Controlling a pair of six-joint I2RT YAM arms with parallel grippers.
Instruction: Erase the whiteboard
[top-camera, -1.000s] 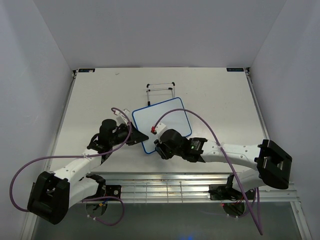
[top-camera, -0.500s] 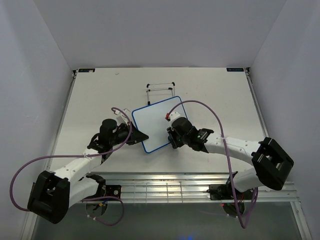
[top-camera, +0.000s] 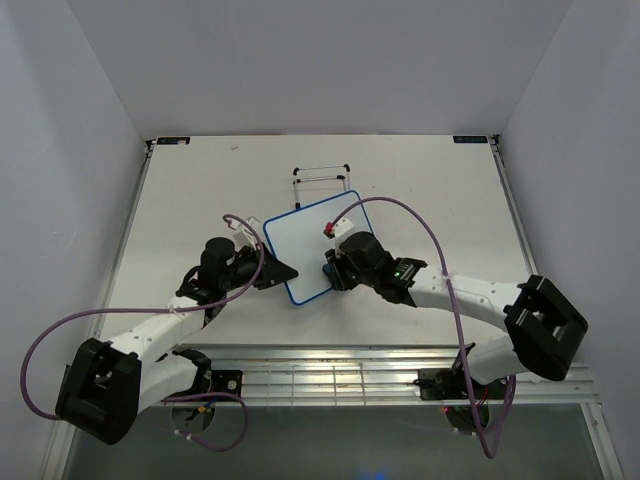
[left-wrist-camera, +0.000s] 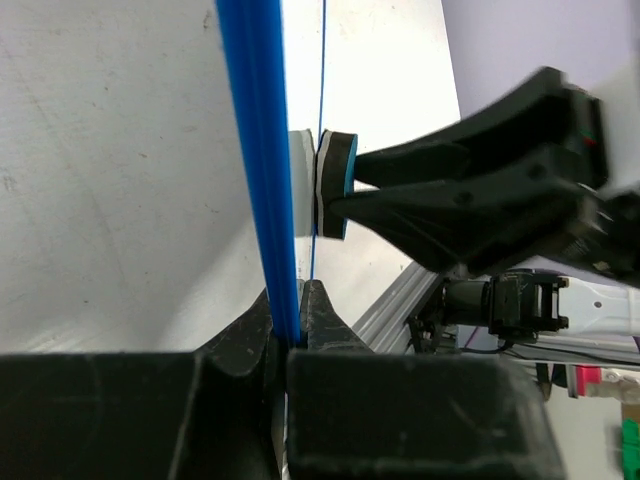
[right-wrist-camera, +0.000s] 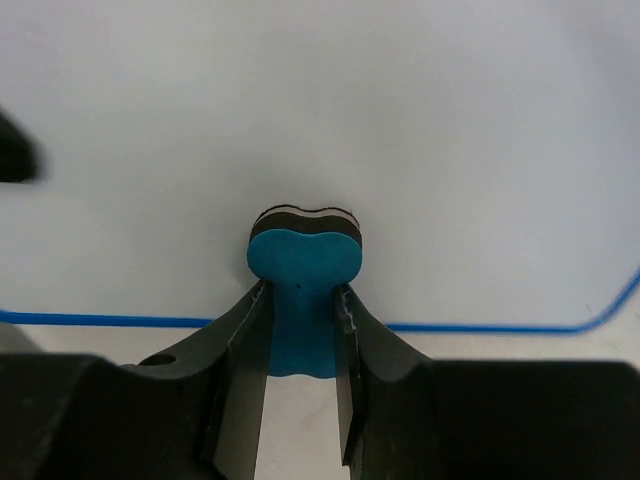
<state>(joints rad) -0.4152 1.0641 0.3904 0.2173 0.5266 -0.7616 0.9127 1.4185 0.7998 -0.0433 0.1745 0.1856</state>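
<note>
The left end effector (left-wrist-camera: 292, 300) is clenched on the blue frame of the whiteboard (top-camera: 318, 240), seemingly to steady it at mid-bench (top-camera: 440, 190), while the right end effector (right-wrist-camera: 300, 335), grasping the eraser (right-wrist-camera: 303, 262), presses it onto the white surface directly ahead, near the board's edge.

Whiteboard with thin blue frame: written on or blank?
Blank where visible: the blue-framed whiteboard shows no marks in top or right wrist views; the right gripper and blue bone-shaped eraser hide part.
</note>
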